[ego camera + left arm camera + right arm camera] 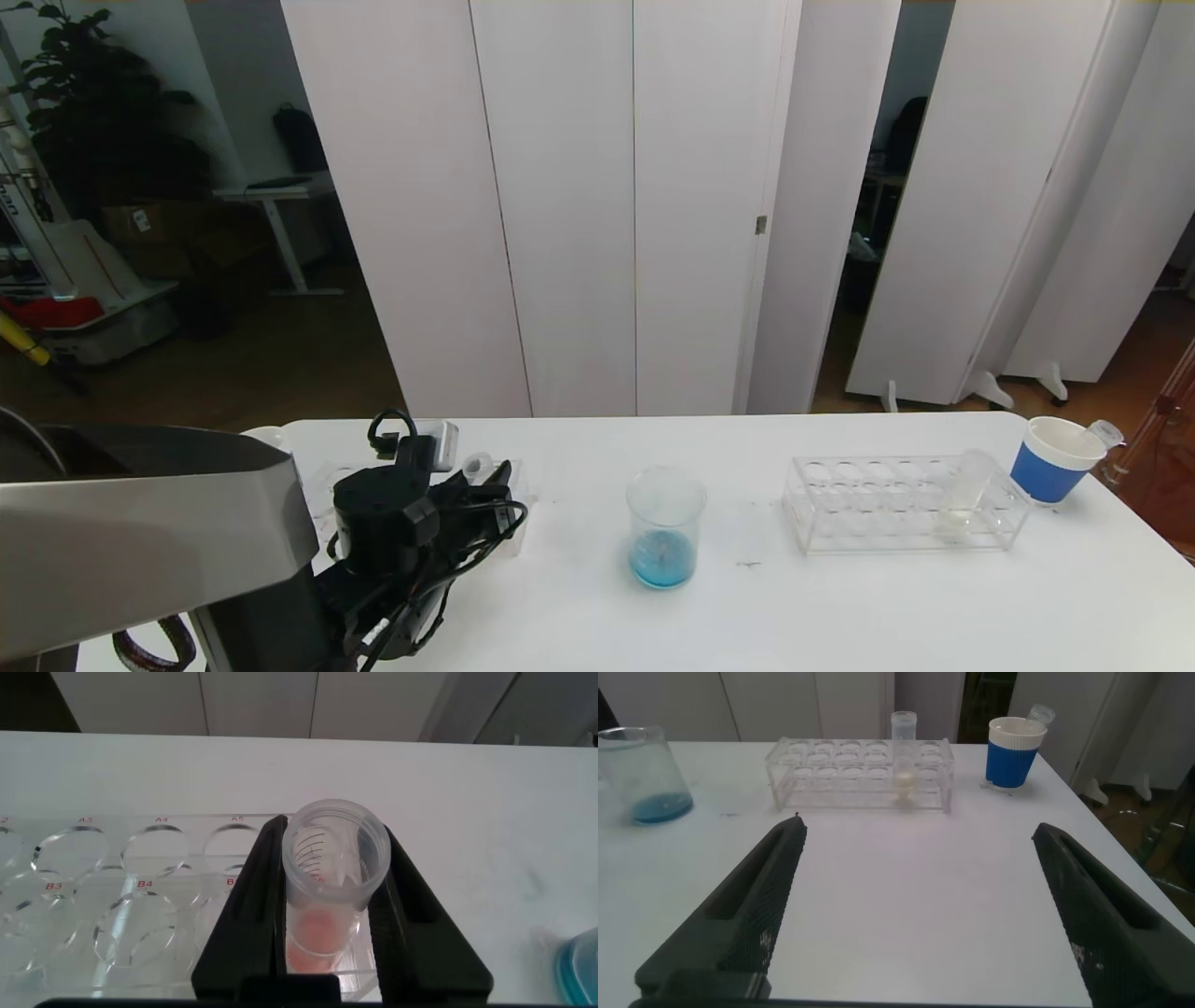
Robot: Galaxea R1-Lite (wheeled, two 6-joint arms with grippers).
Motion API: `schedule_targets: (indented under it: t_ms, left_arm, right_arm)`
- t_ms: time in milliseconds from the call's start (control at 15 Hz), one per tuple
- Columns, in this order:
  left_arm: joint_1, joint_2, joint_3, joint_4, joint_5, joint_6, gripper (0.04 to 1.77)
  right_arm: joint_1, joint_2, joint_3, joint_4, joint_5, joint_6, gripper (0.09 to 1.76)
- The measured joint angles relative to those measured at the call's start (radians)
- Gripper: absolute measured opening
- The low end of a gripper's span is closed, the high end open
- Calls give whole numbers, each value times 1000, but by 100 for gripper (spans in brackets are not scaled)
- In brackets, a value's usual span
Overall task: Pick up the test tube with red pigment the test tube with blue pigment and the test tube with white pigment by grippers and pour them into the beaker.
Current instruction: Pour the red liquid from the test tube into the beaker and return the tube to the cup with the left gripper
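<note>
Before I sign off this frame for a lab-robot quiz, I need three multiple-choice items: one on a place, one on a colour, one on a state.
1. Where does the test tube with white pigment stand?
A. In the clear rack near the blue paper cup
B. Inside the beaker
C. Lying flat on the table

2. What colour is the liquid in the beaker?
A. Red
B. Blue
C. Green

3. How is the left gripper?
A. Open over bare table
B. Shut on a tube with orange-red liquid
C. Shut on the beaker

Answers:
1 A, it stands upright in the rack near the cup.
2 B, a blue pool covers the beaker's bottom.
3 B, its fingers clamp the tube's sides.
</note>
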Motion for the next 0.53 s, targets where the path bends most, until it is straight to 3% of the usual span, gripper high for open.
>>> schedule_targets:
  t_ms: [533]
  left_arm:
    - [-6, -60, 0, -3, -3, 53, 58]
  right_arm:
    - [0, 0, 0, 0, 0, 0, 174]
